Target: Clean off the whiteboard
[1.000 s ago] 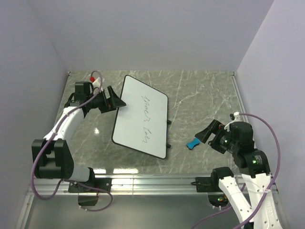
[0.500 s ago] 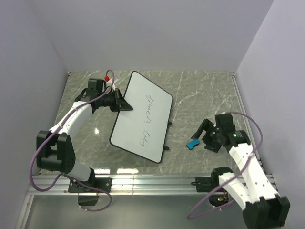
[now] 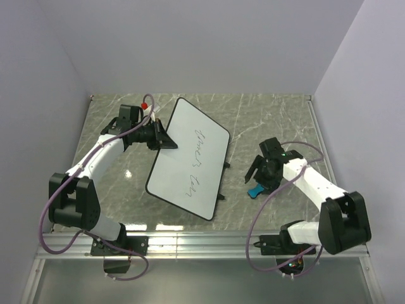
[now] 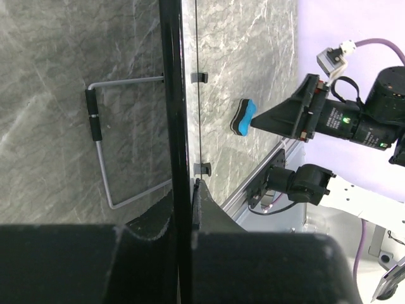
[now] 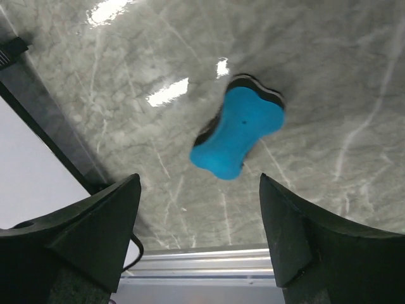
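Observation:
The whiteboard [image 3: 188, 158] is tilted up off the marble table, with faint dark handwriting on its face. My left gripper [image 3: 166, 140] is shut on its upper left rim. The left wrist view has that black rim [image 4: 174, 95] edge-on, pinched between the two fingers of the left gripper [image 4: 183, 196]. A small blue-and-black eraser [image 3: 255, 191] lies on the table to the right of the board. My right gripper [image 3: 256, 174] hangs open just above it. In the right wrist view the eraser [image 5: 237, 139] lies ahead of the spread right gripper [image 5: 199, 178], not touching either finger.
A wire stand [image 4: 101, 164] folds out under the board's back. An aluminium rail [image 3: 209, 244] runs along the near table edge. Lilac walls close in the left, back and right sides. The board's corner [image 5: 25, 171] shows at the left of the right wrist view.
My left gripper has shut on the whiteboard's rim and shifted the board slightly. The right arm has swung forward and left to hang over the eraser, its jaws narrowing a little.

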Robot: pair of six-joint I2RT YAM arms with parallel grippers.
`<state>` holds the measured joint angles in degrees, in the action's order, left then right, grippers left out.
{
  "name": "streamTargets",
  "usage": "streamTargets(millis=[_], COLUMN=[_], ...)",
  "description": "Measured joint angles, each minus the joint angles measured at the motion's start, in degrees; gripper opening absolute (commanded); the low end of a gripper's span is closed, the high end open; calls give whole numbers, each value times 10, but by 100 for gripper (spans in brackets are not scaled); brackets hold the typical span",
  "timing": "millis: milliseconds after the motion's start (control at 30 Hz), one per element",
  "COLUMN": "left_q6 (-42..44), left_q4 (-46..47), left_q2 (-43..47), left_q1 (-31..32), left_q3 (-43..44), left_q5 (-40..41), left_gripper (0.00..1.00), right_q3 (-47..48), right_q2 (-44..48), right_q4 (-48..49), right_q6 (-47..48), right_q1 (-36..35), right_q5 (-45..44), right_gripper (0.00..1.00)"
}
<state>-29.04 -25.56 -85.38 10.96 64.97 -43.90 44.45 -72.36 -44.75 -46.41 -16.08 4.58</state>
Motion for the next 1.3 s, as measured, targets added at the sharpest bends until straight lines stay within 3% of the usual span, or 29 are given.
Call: streamTargets(millis=[300, 700, 800, 833, 900, 933, 1000, 1300], left_q6=[0, 0, 0, 0, 1, 1, 1, 3], left_q4=[-2, -4, -5, -7, -8, -9, -10, -13], left_q2=[5, 6, 5, 4, 4, 4, 3, 0], left_q1=[3, 4, 4, 4, 5, 5, 5, 6], left_q3=[0, 0, 2, 3, 4, 5, 6, 10], left_q5=[6, 8, 8, 8, 9, 10, 10, 11], left_gripper=[0, 0, 0, 0, 0, 0, 0, 0], right_q3=[36, 13, 6, 5, 5, 6, 9, 75], right_q2=[-87, -115, -134, -137, -137, -137, -137, -76], right_q4=[4, 11, 17, 17, 19, 20, 16, -15], right_q6=[-33, -47, -47, -47, -45, -45, -43, -16], right_q1=[-24, -24, -24, -24, -24, -24, -24, -37], right_q5=[-50, -71, -71, -69, -68, -68, -67, -59], right_gripper=[75, 64, 52, 40, 24, 10, 0, 0])
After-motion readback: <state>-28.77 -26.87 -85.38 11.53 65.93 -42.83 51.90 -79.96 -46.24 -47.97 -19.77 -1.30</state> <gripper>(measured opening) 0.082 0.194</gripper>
